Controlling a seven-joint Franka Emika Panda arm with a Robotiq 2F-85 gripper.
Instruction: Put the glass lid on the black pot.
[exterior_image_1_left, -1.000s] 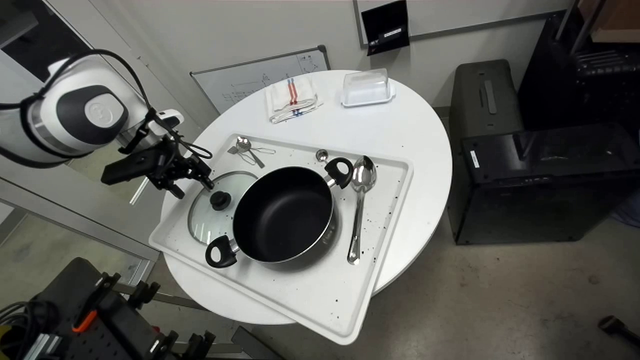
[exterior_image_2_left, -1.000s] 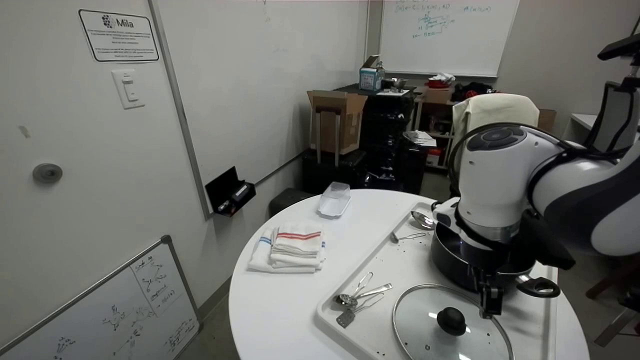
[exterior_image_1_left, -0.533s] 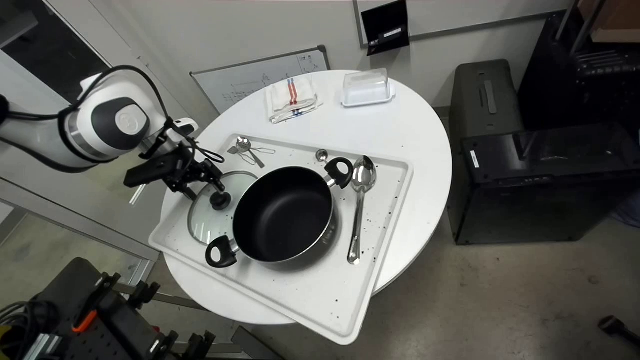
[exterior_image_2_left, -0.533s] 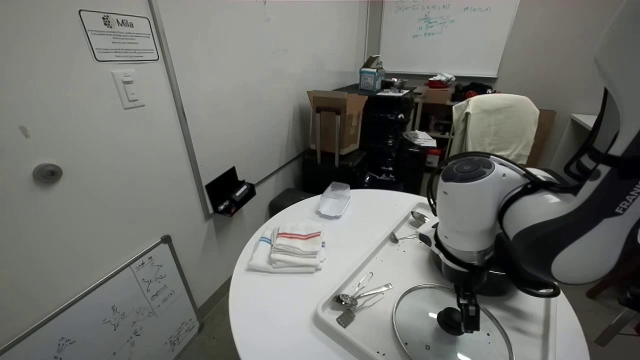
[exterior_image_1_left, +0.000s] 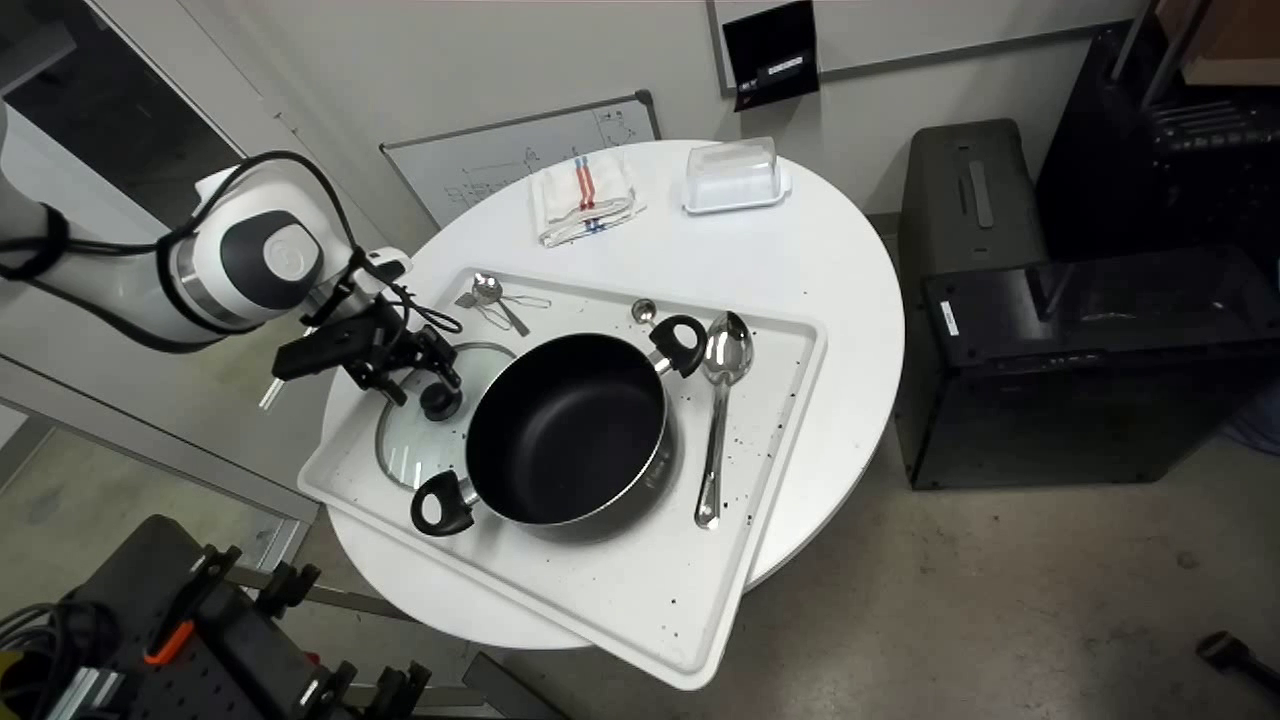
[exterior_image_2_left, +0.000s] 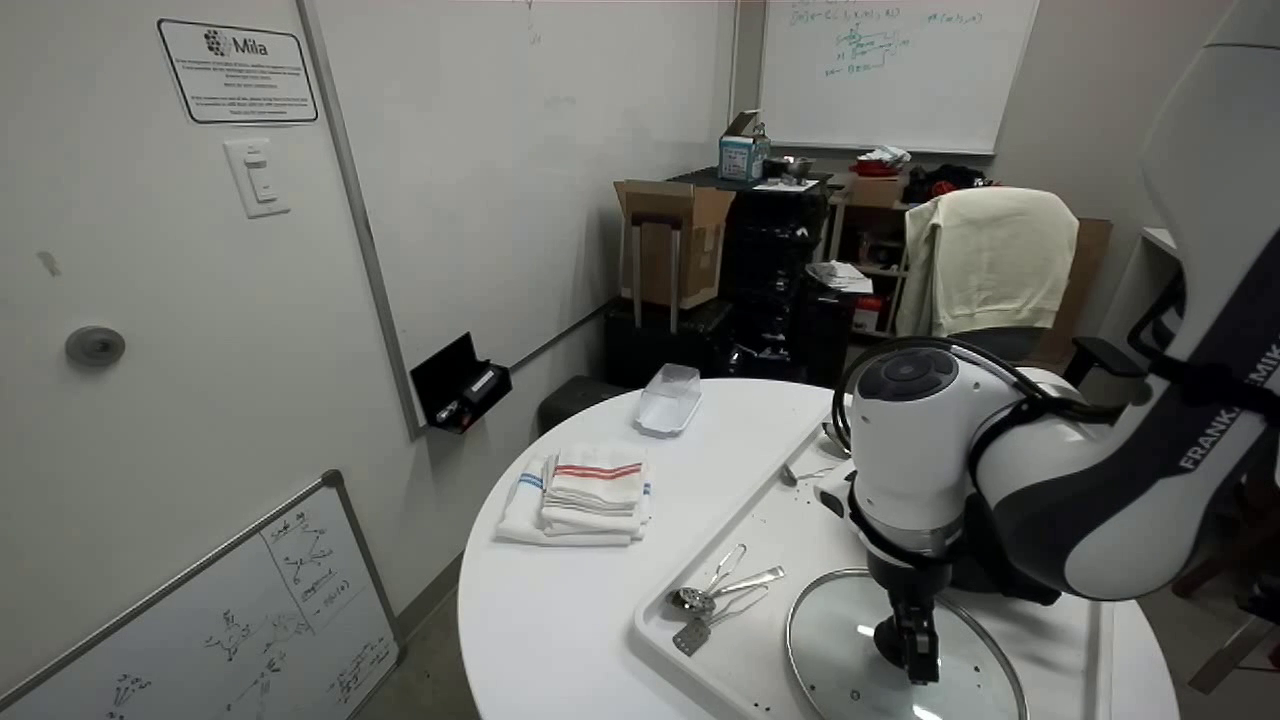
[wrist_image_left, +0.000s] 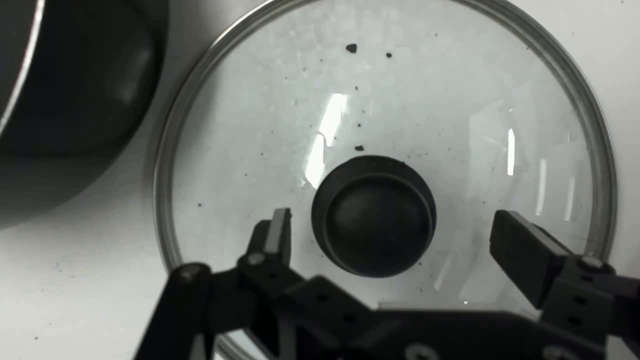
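The gripper (wrist_image_left: 390, 220) is positioned right over the lid (wrist_image_left: 240, 125), fingers (wrist_image_left: 525, 255) spread pretty wide. In the wrist view the knob (wrist_image_left: 377, 225) is bracketed by them, and a gap can be seen on either side, so it's not actually pinched. The lid itself is laid flat on the tray (exterior_image_1_left: 620, 610), just beside the pot (exterior_image_1_left: 570, 430), whose inside is fully exposed in an exterior view. On the pot's far side from the lid, a big spoon (exterior_image_1_left: 714, 440) can be spotted. Some folded towels (exterior_image_2_left: 595, 495) and a clear-topped box (exterior_image_2_left: 668, 405) are parked on the table (exterior_image_2_left: 560, 620), off the tray.
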